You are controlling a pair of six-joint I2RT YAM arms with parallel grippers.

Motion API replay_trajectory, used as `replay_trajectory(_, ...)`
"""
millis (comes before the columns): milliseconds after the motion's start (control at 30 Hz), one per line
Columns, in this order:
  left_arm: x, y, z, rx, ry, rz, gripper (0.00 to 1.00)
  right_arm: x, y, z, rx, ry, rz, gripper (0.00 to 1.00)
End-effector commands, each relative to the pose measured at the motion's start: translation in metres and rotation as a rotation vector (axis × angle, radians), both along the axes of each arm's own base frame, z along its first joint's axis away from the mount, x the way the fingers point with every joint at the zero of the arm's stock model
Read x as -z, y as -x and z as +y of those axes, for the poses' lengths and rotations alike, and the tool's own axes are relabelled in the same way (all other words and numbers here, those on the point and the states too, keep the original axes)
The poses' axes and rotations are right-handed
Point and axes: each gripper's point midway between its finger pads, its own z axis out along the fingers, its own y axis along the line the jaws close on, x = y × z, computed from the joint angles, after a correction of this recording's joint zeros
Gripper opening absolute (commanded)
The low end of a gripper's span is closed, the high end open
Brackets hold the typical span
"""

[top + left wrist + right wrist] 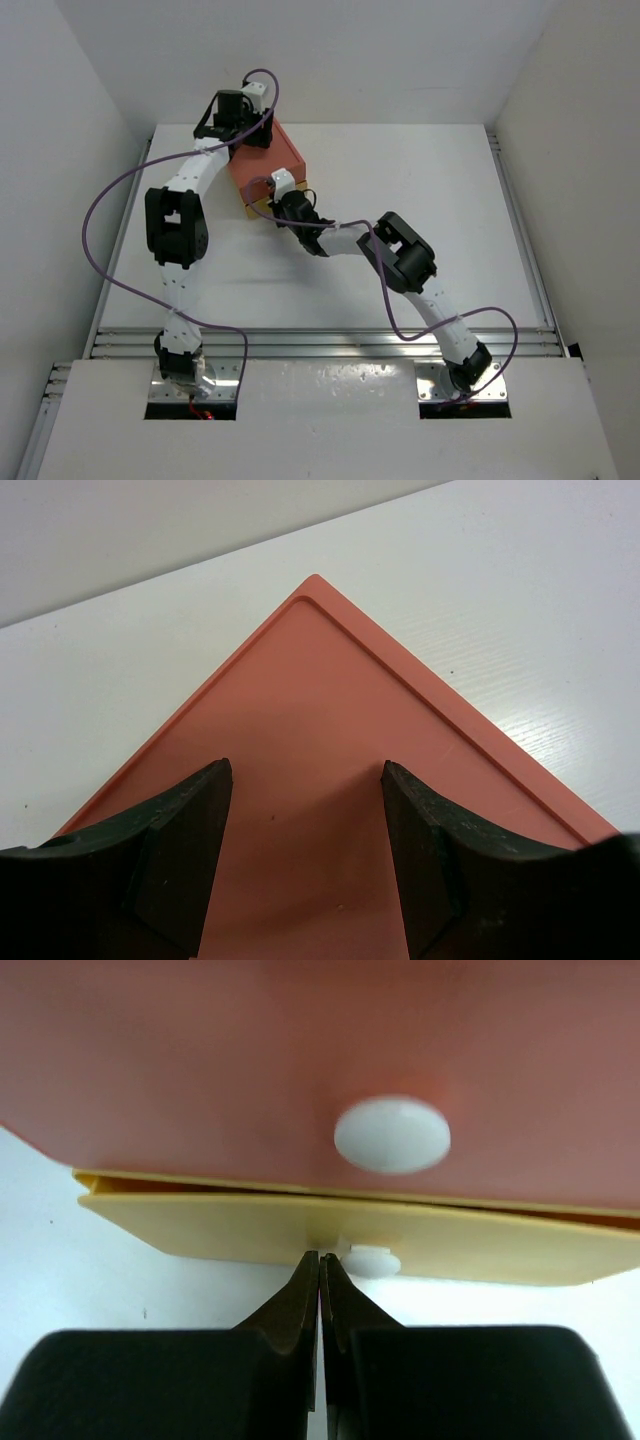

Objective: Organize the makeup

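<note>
The right tool (320, 1258) has its fingers pressed flat together with nothing between them, and the tips are at the lower edge of the yellow drawer (200, 1225). The drawer's small knob (372, 1261) sits just beside the tips at 3 o'clock, outside the grip. The drawer front stands a little out from the box (288, 155), with a thin dark gap along its top; what lies inside is hidden. At 12 o'clock above it is the orange front (180, 1050) with a larger, blurred white knob (392, 1135). Behind the tool, the right arm (405, 255) comes from its base at 5 o'clock of the table (450, 200). Its elbow is folded and its forearm is low, pointing toward 10 o'clock at the box's front.

The left tool (305, 770) is part open and holds nothing. Its two fingers (190, 850) hang over the box's flat orange top, aimed at a corner that lies at 12 o'clock in the wrist view. Whether the tips touch the top cannot be told. The left arm (180, 225) rises from its base at 7 o'clock, stretched almost straight toward 12, and its wrist bends over the box's far-left corner.

The box stands at about 11 o'clock of the table, turned at an angle to the table's edges. No makeup shows in any view, and whether it lies in the drawers cannot be told.
</note>
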Motion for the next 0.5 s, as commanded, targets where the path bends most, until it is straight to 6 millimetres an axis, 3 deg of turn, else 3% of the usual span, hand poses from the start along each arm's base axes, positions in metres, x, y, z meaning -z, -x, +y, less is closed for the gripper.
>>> replay_trajectory(0, 0.132, 0.065, 0.021, -0.022, -0.074, 0.431, 0.67, -0.037, -0.011, -0.015, 0.069, -0.066, -0.080, 0.00)
replay_trajectory(67, 0.132, 0.065, 0.021, -0.022, -0.074, 0.431, 0.67, -0.037, -0.003, -0.025, 0.079, -0.067, -0.089, 0.00)
replay_trajectory(133, 0.132, 0.065, 0.021, -0.022, -0.074, 0.431, 0.67, -0.056, 0.000, -0.032, 0.084, -0.084, -0.124, 0.00)
replay_trajectory(200, 0.132, 0.065, 0.021, -0.022, -0.074, 0.431, 0.67, -0.048, 0.007, -0.043, 0.090, -0.072, -0.109, 0.00)
replay_trajectory(233, 0.132, 0.065, 0.021, -0.022, -0.074, 0.431, 0.67, -0.074, 0.009, -0.043, 0.085, -0.112, -0.143, 0.00)
replay_trajectory(300, 0.128, 0.062, 0.021, -0.022, -0.072, 0.420, 0.67, -0.075, 0.022, -0.055, 0.070, -0.092, -0.137, 0.00)
replay_trajectory(333, 0.120, 0.059, 0.021, -0.022, -0.070, 0.402, 0.67, -0.093, 0.026, -0.059, 0.066, -0.110, -0.167, 0.00)
replay_trajectory(367, 0.116, 0.056, 0.020, -0.022, -0.069, 0.391, 0.67, -0.097, 0.034, -0.073, 0.079, -0.108, -0.169, 0.00)
replay_trajectory(400, 0.116, 0.056, 0.020, -0.022, -0.069, 0.391, 0.69, -0.084, 0.043, -0.085, 0.089, -0.082, -0.149, 0.00)
replay_trajectory(467, 0.104, 0.049, 0.020, -0.017, -0.071, 0.357, 0.70, -0.103, 0.050, -0.118, 0.131, -0.060, -0.167, 0.00)
